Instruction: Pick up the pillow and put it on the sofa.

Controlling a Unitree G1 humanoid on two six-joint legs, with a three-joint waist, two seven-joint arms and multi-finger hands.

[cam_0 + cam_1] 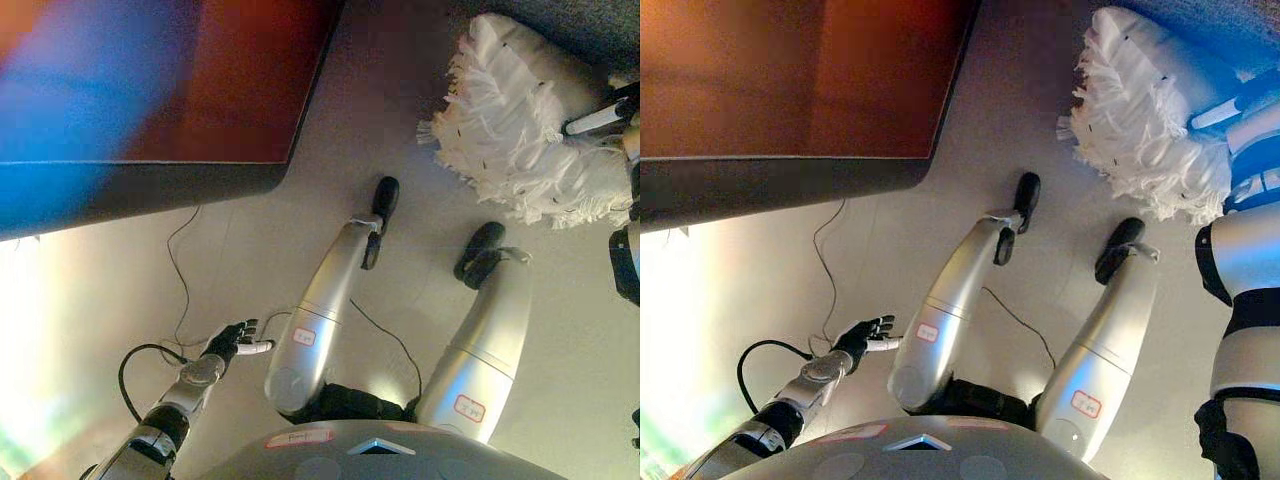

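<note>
Left hand (232, 342) low at left, fingers relaxed and spread, holding nothing; right hand (612, 118) against fringed white pillow (525, 125) at upper right, grip impossible to tell; dark sofa (150, 100) upper left

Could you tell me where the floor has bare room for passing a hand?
Bare floor lies between the dark sofa base and the open left hand. The upper right is crowded: the white fringed pillow fills it, with the right hand against it.
</note>
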